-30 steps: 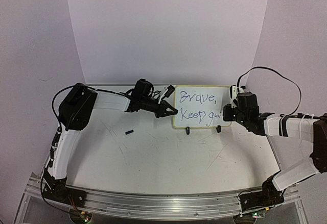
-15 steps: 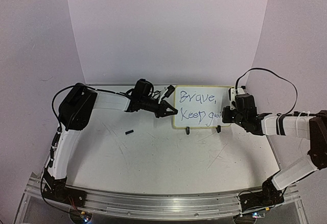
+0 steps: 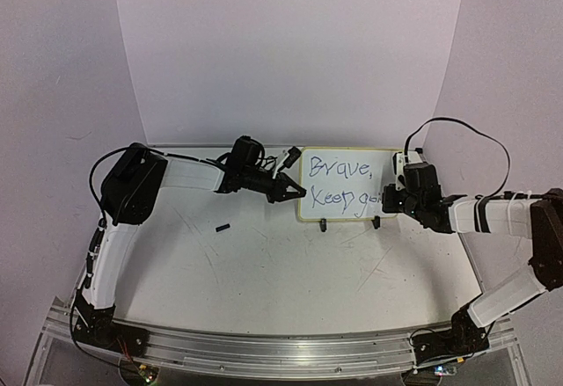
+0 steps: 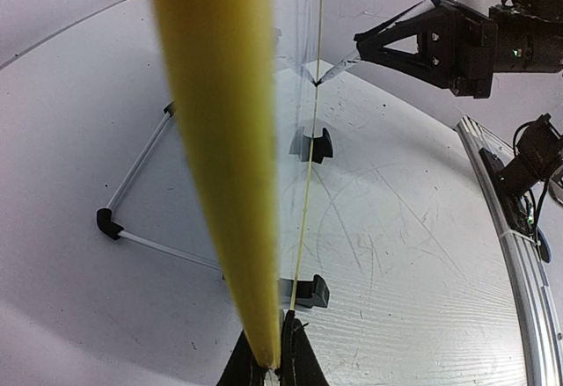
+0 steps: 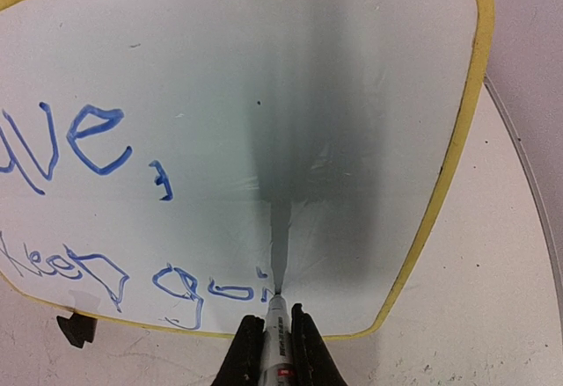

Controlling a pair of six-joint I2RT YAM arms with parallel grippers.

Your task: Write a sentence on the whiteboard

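Whiteboard (image 3: pixel 383 163), small, white face, cream-yellow rim: stands upright on two black clip feet (image 3: pixel 323 224) at the far middle of the tabletop (image 3: pixel 281 280). Face carries blue handwriting, "Brave," above "Keep goi". Left fingers (image 4: pixel 251 368): pinched on the board's left edge. Right fingers (image 5: pixel 249 355): closed around a marker (image 5: pixel 276 320), its tip touching the face just after the last blue letter, near the lower right corner. Small black piece (image 3: pixel 223 226): lies loose on the tabletop, left of the board, apart from both arms.
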